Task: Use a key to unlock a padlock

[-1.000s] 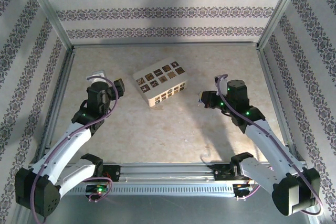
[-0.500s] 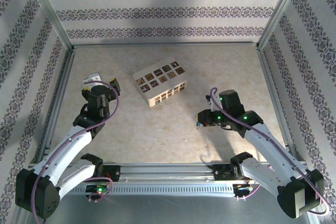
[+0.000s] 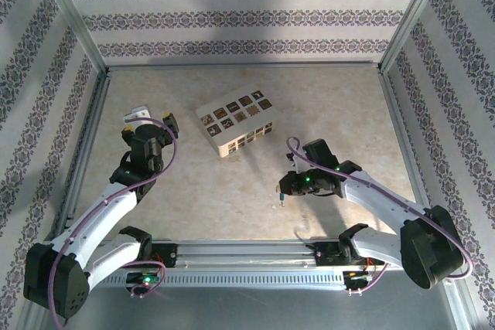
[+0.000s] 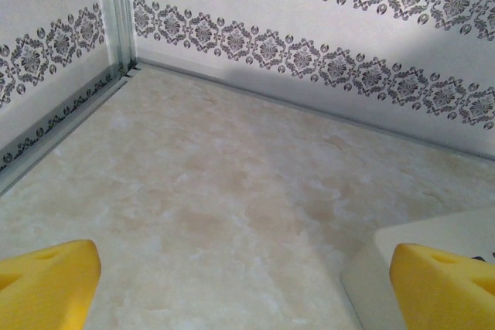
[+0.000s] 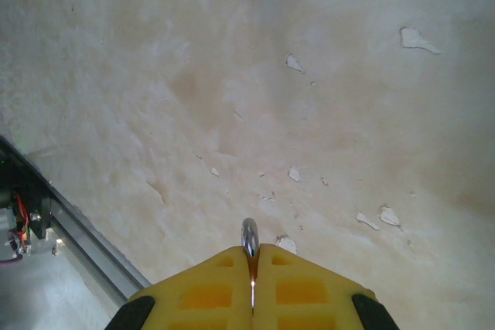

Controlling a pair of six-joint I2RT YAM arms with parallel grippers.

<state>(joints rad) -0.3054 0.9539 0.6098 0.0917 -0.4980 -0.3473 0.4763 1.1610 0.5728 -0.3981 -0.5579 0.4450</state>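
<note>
White box (image 3: pixel 232 147) has dark picture squares; right hand (image 5: pixel 250 256) pinches metal loop (image 5: pixel 249 233).

Robotics lab test cell, marbled table (image 3: pixel 232 183), patterned-paper walls (image 3: pixel 247 17) & alu. frame (image 3: pixel 240 65) around table, mounting rail (image 3: pixel 247 256) at table's near edge

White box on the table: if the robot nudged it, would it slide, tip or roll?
The white box looks low, broad and flat-sided, so it would probably slide rather than tip or roll. Its flat, picture-covered faces suggest a hollow, fairly light shell, likely stiff.
</note>
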